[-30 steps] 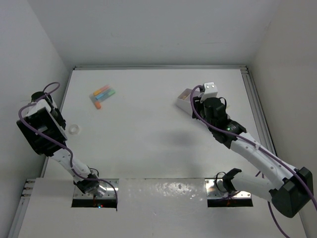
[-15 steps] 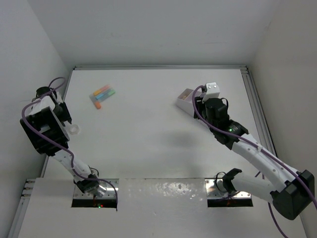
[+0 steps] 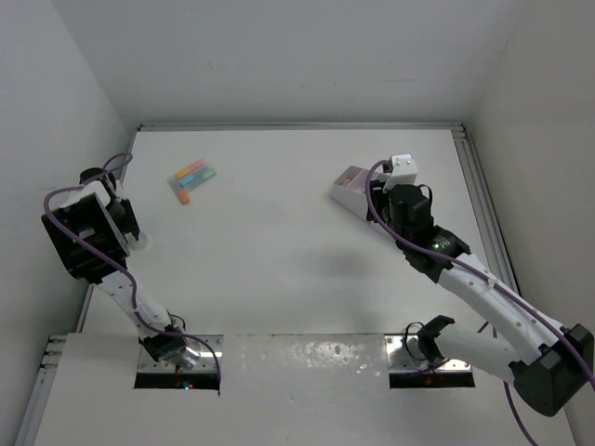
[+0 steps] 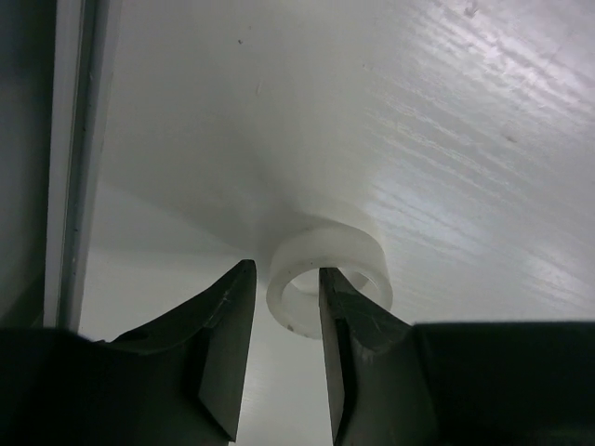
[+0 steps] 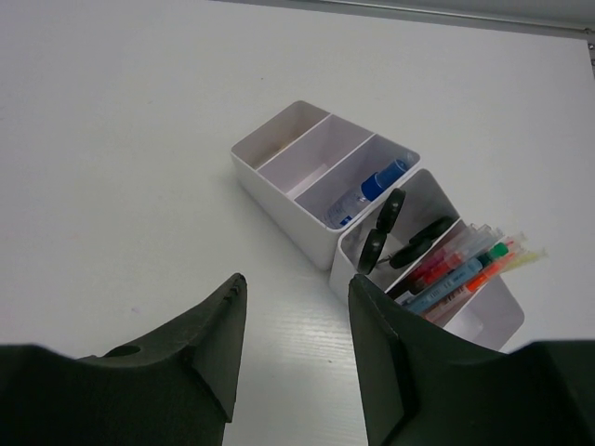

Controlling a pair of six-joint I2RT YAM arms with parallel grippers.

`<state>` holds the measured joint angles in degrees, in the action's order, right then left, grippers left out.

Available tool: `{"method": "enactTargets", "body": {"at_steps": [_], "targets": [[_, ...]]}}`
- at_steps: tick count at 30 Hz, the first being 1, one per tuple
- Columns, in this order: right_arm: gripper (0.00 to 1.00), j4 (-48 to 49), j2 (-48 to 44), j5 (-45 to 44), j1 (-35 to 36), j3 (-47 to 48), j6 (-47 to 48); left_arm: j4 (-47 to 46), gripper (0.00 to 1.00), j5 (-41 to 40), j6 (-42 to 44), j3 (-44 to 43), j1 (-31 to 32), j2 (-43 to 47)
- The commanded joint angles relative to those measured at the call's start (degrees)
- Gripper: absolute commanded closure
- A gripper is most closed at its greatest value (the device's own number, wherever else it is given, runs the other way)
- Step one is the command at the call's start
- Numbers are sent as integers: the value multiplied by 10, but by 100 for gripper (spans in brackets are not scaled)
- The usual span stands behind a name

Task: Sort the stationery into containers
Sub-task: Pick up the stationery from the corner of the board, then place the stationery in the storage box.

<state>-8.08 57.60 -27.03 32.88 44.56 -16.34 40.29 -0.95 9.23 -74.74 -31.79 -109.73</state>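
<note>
Just before left pincer (image 4: 284, 271), 1 white ring (image 4: 342, 249)

White organiser (image 5: 284, 209), blue-capped piece (image 5: 383, 175), black scissors (image 5: 383, 223), seemingly translucent white ring (image 4: 325, 246), pastel markers (image 3: 192, 177)

One white desk organiser (image 5: 279, 209) stands toward the far right corner of the table (image 3: 279, 232). Three low compartments in a row can be counted; the three beside them are also in view. Inside are two black-handled scissors (image 5: 386, 228), one blue-capped piece (image 5: 379, 179) and a bundle of pens and markers (image 5: 456, 269), too crowded to count. About four loose highlighter markers (image 3: 191, 179) lie near the far left corner. One white ring (image 4: 325, 246) sits by the left edge.
</note>
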Motion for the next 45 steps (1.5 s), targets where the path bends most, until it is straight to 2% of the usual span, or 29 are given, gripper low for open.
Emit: {"method": "enactTargets", "body": {"at_steps": [1, 4, 5, 7, 14, 20, 25, 26, 28, 29, 32, 33, 35, 40, 45], "targets": [[52, 8, -16, -21, 4, 4, 6, -16, 69, -17, 9, 13, 4, -13], [52, 10, -20, -24, 4, 0, 9, -18, 83, -15, 10, 13, 4, -14], [52, 10, -21, -24, 5, -2, 9, -17, 92, -15, 12, 11, 4, -15], [52, 10, -21, -25, 5, -2, 10, -14, 99, -18, 12, 0, 3, -14], [52, 11, -28, -34, 4, -7, 13, 15, 100, -12, 10, -41, -13, 14], [52, 16, -31, -43, 4, -11, 15, 40, 100, 6, -5, -117, 0, 75], [52, 23, -34, -120, 4, -19, -12, 53, 100, 64, -29, -246, 114, 94], [52, 27, -35, -127, 3, -23, -12, 59, 100, 73, -29, -274, 169, 84], [52, 32, -40, -135, 2, -29, -13, 79, 100, 89, -29, -356, 232, 38], [52, 32, -42, -135, 2, -30, -13, 87, 100, 89, -26, -390, 295, 20], [51, 18, -52, -142, 1, -31, -19, 130, 100, 86, -18, -562, 410, -74], [51, 9, -63, -145, -1, -32, -22, 135, 100, 99, -18, -588, 430, -113], [51, 3, -73, -158, 0, -40, -24, 120, 100, 111, -18, -612, 491, -135], [52, -11, -115, -167, -3, -62, -31, 36, 100, 104, 3, -567, 605, -146], [51, -35, -127, -174, -2, -61, -38, -7, 100, 125, -39, -586, 636, -177]]}}
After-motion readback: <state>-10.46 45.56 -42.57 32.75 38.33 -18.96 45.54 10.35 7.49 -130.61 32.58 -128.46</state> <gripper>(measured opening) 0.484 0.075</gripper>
